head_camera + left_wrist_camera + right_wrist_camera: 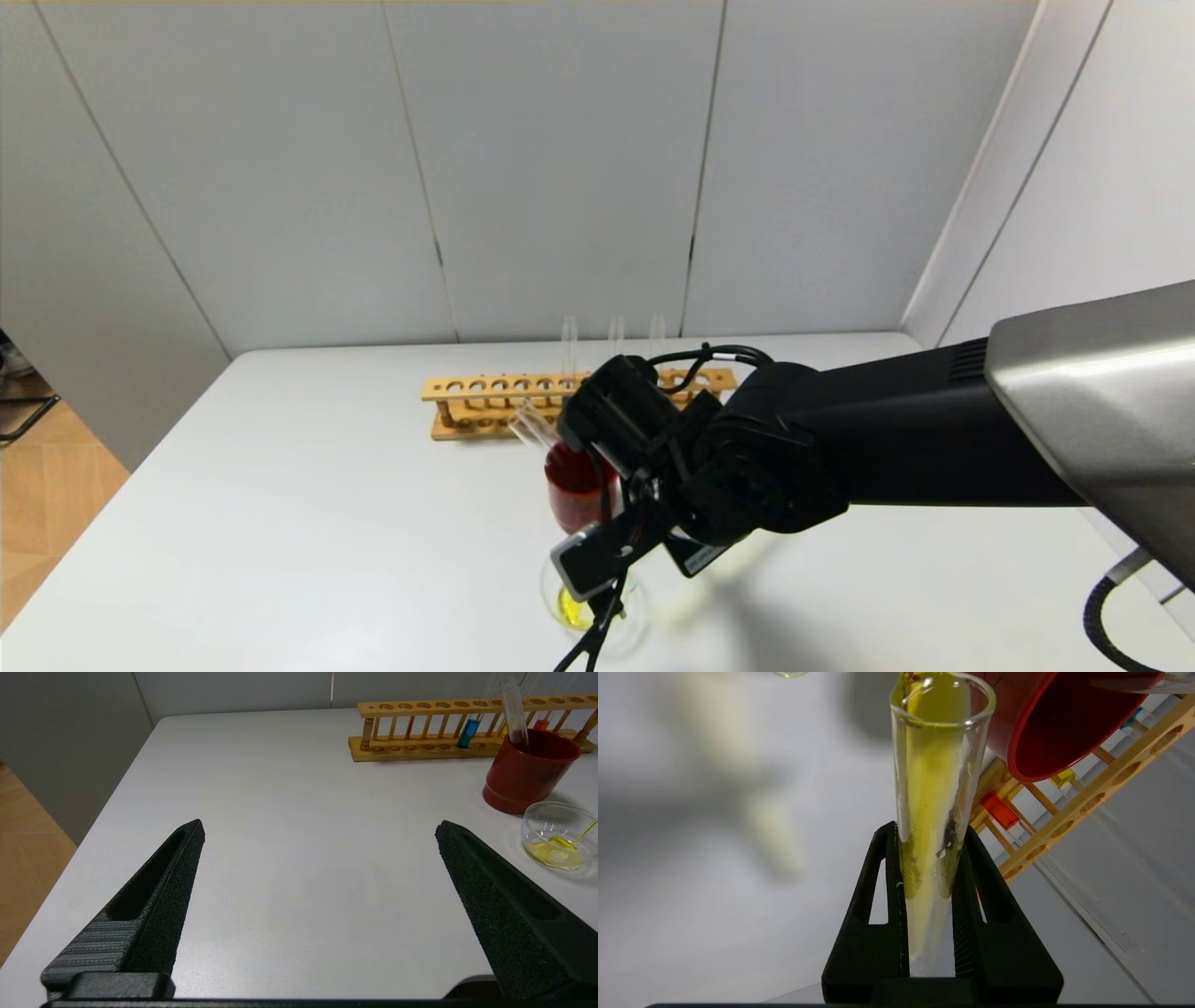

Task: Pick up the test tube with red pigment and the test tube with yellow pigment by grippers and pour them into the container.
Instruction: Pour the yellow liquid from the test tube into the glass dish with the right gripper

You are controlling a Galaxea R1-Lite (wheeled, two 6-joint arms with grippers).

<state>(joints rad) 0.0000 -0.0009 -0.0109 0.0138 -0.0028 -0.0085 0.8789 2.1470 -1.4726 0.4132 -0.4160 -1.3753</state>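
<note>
1. Yellow liquid streaks the inside of the yellow tube [936, 788], which the right gripper [929, 914] pinches between its two black fingers; the tube is tipped over so the pigment runs toward its open mouth.
2. That mouth hangs over the container [556, 833], near the table's front edge, where a yellow pool already lies, so the pour looks to be well under way.
3. Just behind the container stands a red cup [530, 772] with an empty tube [514, 714] leaning in it, probably a place for used glass.
4. Farther back, the wooden rack [420, 749] keeps the other tubes upright: the red tube [1001, 811] waits there, with a teal tube [467, 732] apart from it.
5. The left gripper [320, 830] hovers over bare table [280, 812] well to the left, fingers spread wide and holding nothing; it seems to be parked clear of the pour.
</note>
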